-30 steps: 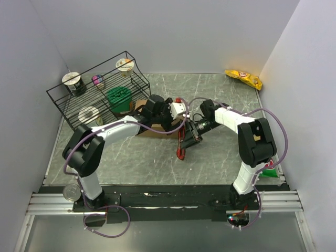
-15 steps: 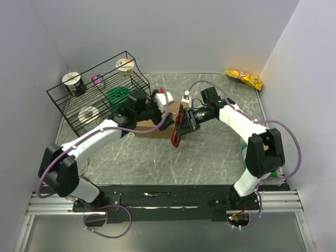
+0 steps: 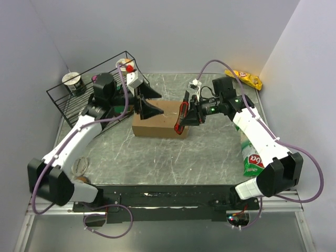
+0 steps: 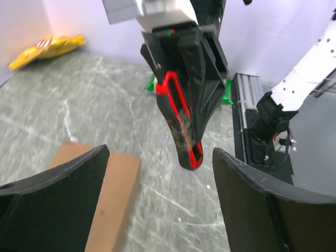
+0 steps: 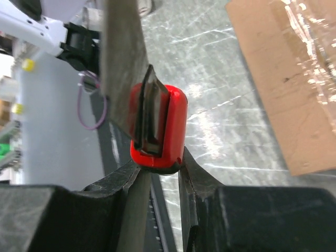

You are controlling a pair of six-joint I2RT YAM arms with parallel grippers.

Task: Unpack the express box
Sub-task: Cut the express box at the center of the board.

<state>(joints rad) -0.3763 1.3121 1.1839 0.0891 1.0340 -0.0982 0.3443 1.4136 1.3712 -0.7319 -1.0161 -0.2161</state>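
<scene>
The express box is a plain brown carton lying flat at the table's middle, flaps shut; its top also shows in the left wrist view and the right wrist view. My right gripper hovers at the box's right end, shut on a red-and-black utility knife that points down past the box edge. In its own view the knife sits between the fingers. My left gripper stands open above the box's back left part, nothing in it, facing the knife.
A black wire rack with cups stands at the back left, close behind the left arm. A yellow snack bag lies at the back right. A green-and-white bag sits under the right forearm.
The left arm has drawn back off the box toward the rack, uncovering the box's top. The right arm has swung up and right, still carrying the knife.
</scene>
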